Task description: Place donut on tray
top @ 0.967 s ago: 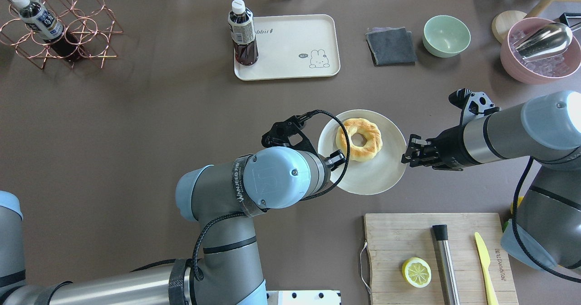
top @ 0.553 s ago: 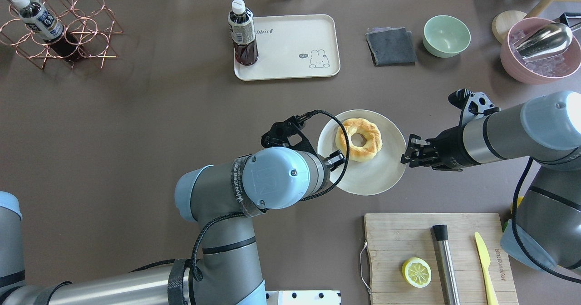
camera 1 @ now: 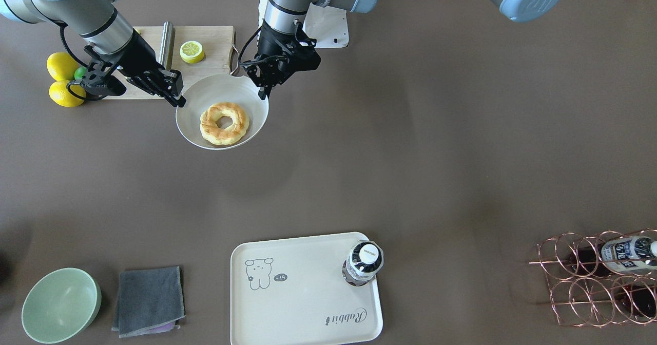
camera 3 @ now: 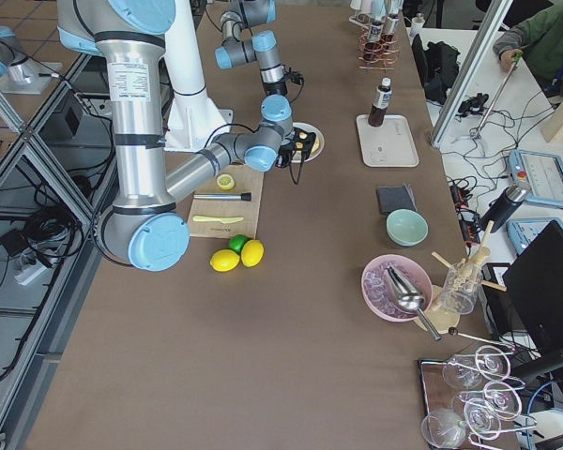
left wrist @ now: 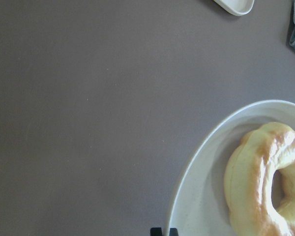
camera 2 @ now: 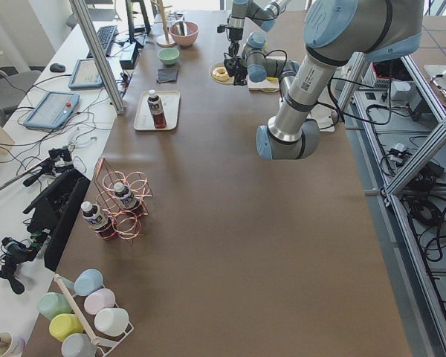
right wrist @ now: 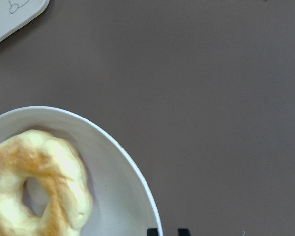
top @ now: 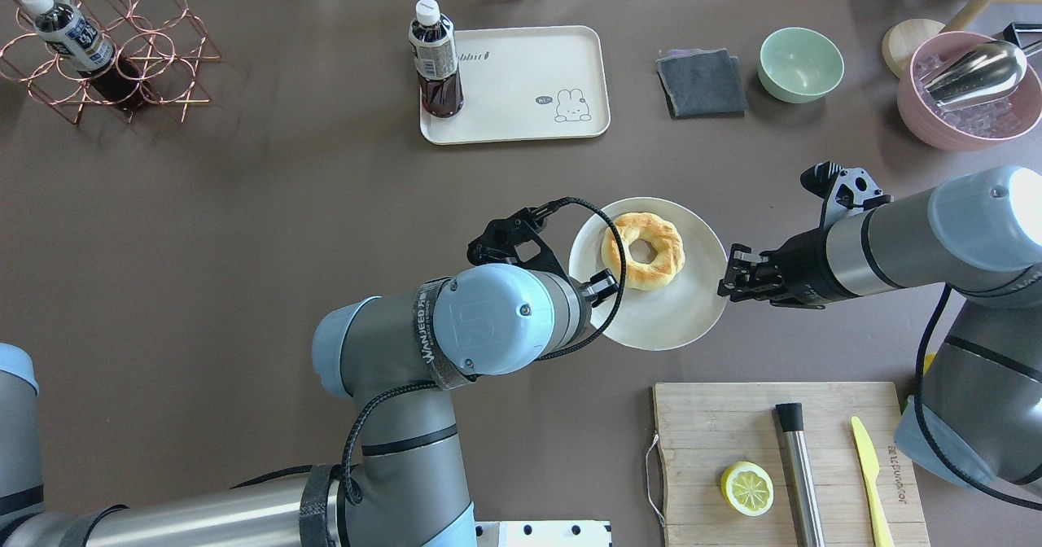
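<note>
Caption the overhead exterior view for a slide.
Left gripper clamps and right gripper, still open, straddles the rim of the plate carrying the donut; tray and bottle beyond.

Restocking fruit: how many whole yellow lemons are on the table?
2. One whole yellow lemon and a second lie side by side on the table beside the wooden cutting board, by a green lime. The cut lemon half on the board isn't counted; none looks hidden.

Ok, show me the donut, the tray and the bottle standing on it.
donut (top: pixel 643 277), overhead view, lower part of its ring
tray (top: pixel 521 83), overhead view, bare middle of its floor
bottle (top: pixel 435 59), overhead view, on its label
</note>
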You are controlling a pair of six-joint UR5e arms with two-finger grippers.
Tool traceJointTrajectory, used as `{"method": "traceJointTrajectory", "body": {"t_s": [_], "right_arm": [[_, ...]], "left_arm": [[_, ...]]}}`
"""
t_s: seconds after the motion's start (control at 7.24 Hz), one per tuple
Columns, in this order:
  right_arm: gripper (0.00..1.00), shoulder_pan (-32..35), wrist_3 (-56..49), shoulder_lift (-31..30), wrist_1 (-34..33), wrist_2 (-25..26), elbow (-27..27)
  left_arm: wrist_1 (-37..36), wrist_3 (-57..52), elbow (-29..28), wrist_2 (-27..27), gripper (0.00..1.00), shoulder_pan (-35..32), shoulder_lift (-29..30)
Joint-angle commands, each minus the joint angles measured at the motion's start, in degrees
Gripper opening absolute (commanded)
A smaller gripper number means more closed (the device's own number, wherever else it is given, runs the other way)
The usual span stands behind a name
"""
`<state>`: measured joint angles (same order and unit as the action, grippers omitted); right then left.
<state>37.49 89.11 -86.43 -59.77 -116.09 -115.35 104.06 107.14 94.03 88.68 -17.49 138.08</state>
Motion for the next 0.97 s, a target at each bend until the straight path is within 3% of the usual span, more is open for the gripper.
{"method": "traceJointTrajectory", "body": {"t_s": [0.0,0.14,0.28,0.41,0.83], "right_arm": [[0.26,-0.40,0.01,0.47,0.00,0.51,0.30],[0.25,-0.40,0.01,0.39,0.00,0.51,0.30],[0.05,-0.40,0.62,0.48,0.00,0.43,0.30],[0.00,-0.40,3.41,0.91,0.00,0.42,0.30],[0.00,-0.40,4.84,1.18,0.26,0.25,0.30]], "left_arm": [[0.00,-0.09,0.10,0.00,0.00,0.00,-0.09],[0.00,-0.09,0.10,0.00,0.00,0.00,-0.09],[0.09,-0.17,0.19,0.00,0.00,0.00,-0.09],[0.09,-0.44,0.19,0.00,0.00,0.00,-0.09],[0.18,-1.05,1.49,0.35,0.04,0.00,-0.78]]}}
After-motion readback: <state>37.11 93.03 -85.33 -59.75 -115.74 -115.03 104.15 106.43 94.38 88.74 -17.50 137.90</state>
